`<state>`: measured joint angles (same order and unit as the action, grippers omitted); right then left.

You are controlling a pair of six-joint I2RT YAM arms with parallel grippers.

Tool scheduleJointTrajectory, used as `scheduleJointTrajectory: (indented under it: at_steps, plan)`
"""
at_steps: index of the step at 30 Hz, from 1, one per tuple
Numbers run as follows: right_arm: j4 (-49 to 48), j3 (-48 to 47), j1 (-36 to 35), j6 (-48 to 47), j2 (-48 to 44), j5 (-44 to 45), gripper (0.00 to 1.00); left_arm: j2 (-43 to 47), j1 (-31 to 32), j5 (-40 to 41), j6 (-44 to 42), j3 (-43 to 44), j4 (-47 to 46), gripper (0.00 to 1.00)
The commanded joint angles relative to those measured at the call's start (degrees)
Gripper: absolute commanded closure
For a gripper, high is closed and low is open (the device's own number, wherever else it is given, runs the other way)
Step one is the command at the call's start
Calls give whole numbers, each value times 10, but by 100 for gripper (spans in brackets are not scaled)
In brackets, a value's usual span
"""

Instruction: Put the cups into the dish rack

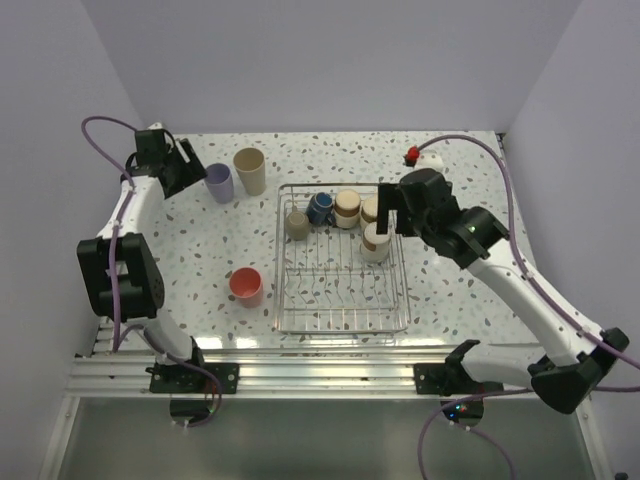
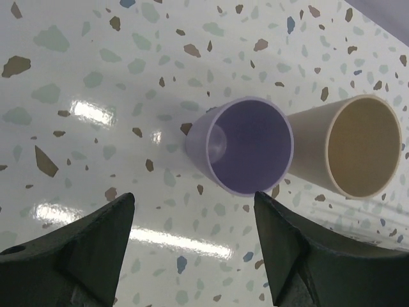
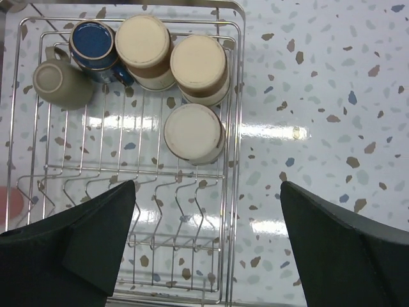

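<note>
Just beyond the left claw (image 2: 193, 197) stands the lavender tumbler (image 2: 246, 147).

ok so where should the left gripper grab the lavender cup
Probably pinch the rim of the lavender cup: it stands upright, mouth open, so one finger of the left gripper can drop inside and the other outside. Come from above on the side away from the beige tumbler, which crowds its other wall.

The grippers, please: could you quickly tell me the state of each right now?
Left gripper: open, holding nothing, near the lavender cup.
Right gripper: open, holding nothing, above the dish rack.
</note>
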<state>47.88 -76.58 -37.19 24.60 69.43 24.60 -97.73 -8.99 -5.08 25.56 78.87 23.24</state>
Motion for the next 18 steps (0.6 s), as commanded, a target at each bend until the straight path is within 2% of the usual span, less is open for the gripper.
scheduleJointTrajectory:
  at_steps: [1, 5, 7, 8, 13, 18]
  plan:
    - [81, 1, -2, 28, -48, 17, 1, -38, -4, 20, -25, 51, -37, 21]
    - [113, 5, -3, 40, -76, 23, 2, -76, -5, 13, -24, 80, -44, 24]
    - [121, 6, -2, 45, -80, 27, 1, -99, -4, 3, -21, 88, -51, 30]
    - [123, 7, -2, 48, -80, 28, 1, -113, -4, -1, -20, 93, -53, 37]
    - [125, -1, -2, 54, -76, 28, 1, -149, -4, -10, -12, 100, -60, 51]
    - [132, -11, -3, 55, -77, 32, 1, -168, -4, -29, -5, 106, -66, 61]
